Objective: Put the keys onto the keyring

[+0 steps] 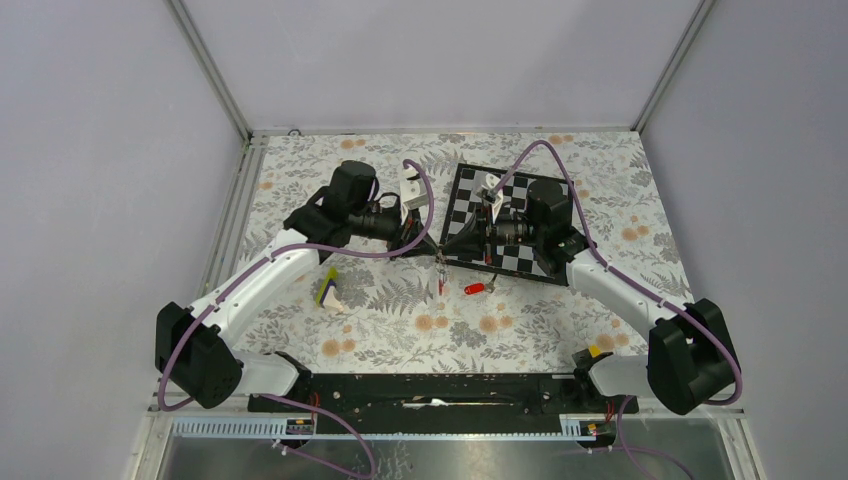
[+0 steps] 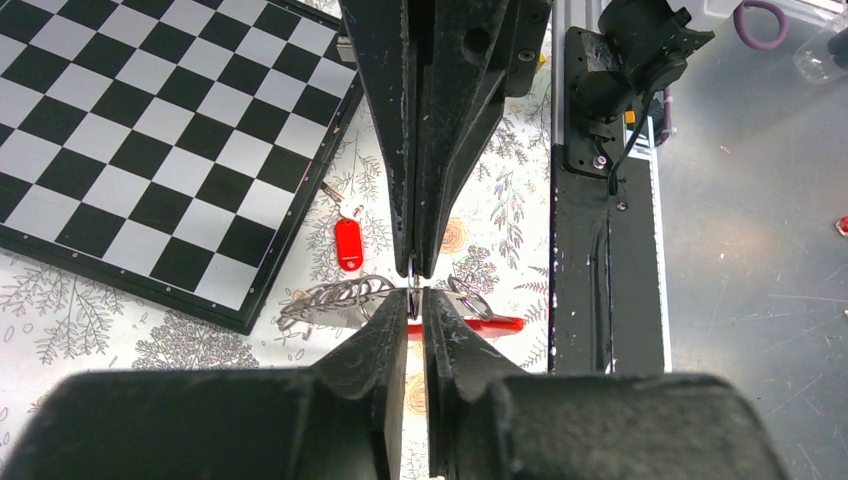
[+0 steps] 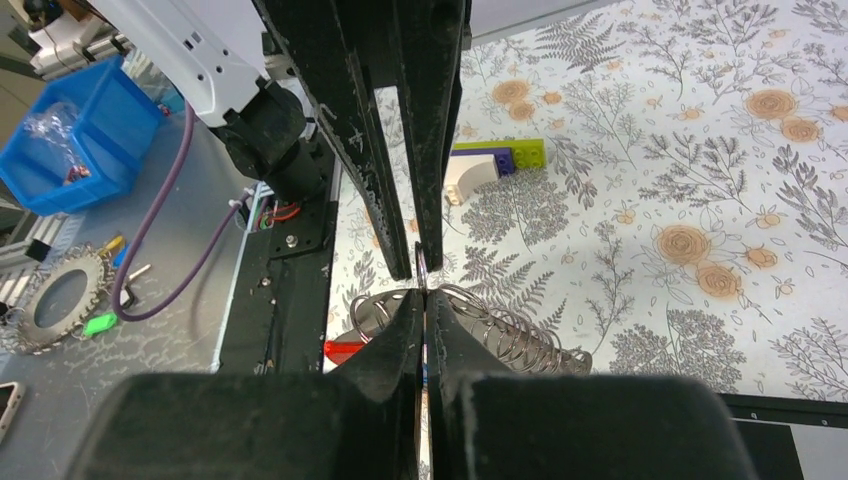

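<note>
Toward the near left of the table [image 1: 400,335] sits the wedge block [image 1: 328,290]. The red-tagged key [image 2: 347,243] lies flat near the middle. Just past it, the left claw [image 2: 415,300] and right claw [image 3: 425,300] meet tip to tip. Only the right is pinched on a thin metal ring of the keyring [image 2: 335,295], whose grey coil and red section trail beneath them. The chessboard [image 2: 150,150] lies beyond, toward the far right.

Soft, even light fell from above, and the arms [image 1: 270,275] cast only faint shadows on the table [image 1: 560,330]. In both wrist views the near fingers [image 2: 360,385] were dark, blurred masses, while the table beyond stayed sharp. The chessboard [image 2: 150,150] showed a mild sheen.
</note>
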Tool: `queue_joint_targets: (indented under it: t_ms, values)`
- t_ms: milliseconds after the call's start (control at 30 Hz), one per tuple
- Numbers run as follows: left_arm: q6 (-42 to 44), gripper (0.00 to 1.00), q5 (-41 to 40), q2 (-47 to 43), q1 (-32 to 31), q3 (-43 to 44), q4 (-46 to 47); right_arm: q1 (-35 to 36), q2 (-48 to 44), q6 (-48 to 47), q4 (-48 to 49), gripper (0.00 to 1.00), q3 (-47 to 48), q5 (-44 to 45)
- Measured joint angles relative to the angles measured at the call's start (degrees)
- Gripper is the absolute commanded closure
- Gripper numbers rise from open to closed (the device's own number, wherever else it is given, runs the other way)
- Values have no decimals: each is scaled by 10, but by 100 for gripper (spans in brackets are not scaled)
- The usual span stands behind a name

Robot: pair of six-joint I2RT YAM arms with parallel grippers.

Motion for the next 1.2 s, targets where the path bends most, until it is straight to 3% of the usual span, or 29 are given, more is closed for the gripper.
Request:
queue_joint_targets:
  t_ms: [133,300,733,867,967,1067,1167,1200]
  values:
    - [-1,83,6,0,0,0,5,0,1,25,25,100,0,0]
    - [-2,89,10,0,0,0,11,0,4,44,42,100,0,0]
    - [-2,91,11,0,8,0,11,0,4,23,34,100,0,0]
    - [-2,100,11,0,8,0,11,0,4,17,33,100,0,1]
    - [-3,100,12,0,8,0,10,0,4,15,34,100,0,1]
    - [-3,100,12,0,8,0,10,0,4,13,33,87,0,1]
    - [-2,100,10,0,8,0,10,0,4,8,26,61,0,3]
    - [0,100,7,0,8,0,8,-2,4,2,19,48,0,6]
